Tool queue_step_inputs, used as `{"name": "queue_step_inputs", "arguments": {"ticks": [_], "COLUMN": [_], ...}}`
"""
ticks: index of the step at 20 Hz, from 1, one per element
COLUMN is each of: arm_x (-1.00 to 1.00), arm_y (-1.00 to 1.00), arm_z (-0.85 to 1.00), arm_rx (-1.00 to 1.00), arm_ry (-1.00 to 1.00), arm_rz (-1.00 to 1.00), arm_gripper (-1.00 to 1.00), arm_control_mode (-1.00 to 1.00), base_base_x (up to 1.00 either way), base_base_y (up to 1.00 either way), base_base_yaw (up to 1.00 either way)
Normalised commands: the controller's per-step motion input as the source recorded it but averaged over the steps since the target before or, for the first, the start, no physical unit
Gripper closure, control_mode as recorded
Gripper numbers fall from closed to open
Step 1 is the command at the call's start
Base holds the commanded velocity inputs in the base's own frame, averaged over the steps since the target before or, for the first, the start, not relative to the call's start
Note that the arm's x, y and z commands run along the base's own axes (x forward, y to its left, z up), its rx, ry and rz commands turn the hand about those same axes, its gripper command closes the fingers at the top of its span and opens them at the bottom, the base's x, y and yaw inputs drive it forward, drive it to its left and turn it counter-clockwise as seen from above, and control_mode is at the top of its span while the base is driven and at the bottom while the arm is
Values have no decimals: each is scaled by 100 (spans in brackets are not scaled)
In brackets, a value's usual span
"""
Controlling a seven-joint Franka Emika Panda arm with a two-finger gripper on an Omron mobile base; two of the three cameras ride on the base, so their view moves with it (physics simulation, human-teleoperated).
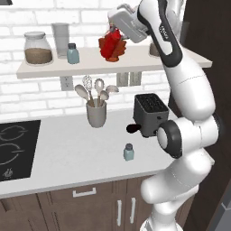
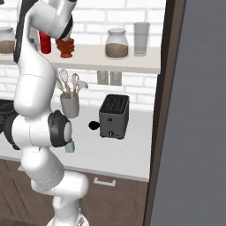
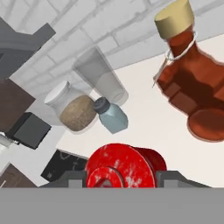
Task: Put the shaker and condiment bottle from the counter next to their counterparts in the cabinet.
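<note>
Fingers [image 3: 120, 178] pinch the red bottle [image 3: 124, 166] over the shelf [image 1: 90, 63] beside the syrup bottle [image 3: 197, 87]; a shaker [image 1: 129, 152] stands on the counter [image 1: 76, 153].

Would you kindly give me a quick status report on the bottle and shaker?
End effector shut on red bottle, up at the shelf beside the syrup bottle. Shaker on the counter. Nothing in the way.
</note>
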Motion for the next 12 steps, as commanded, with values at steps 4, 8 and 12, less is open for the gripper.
{"name": "queue_step_inputs", "arguments": {"ticks": [4,8,12], "arm_x": [0,0,0], "arm_y": [-5,0,0], "arm_z": [0,0,0], "arm_rx": [-1,-2,0], "arm_ry": [0,0,0], "arm_rz": [0,0,0], "arm_gripper": [100,100,100], "arm_control_mode": [-100,-100,-100], "base_base_x": [0,0,0], "base_base_y": [0,0,0], "base_base_yaw": [0,0,0]}}
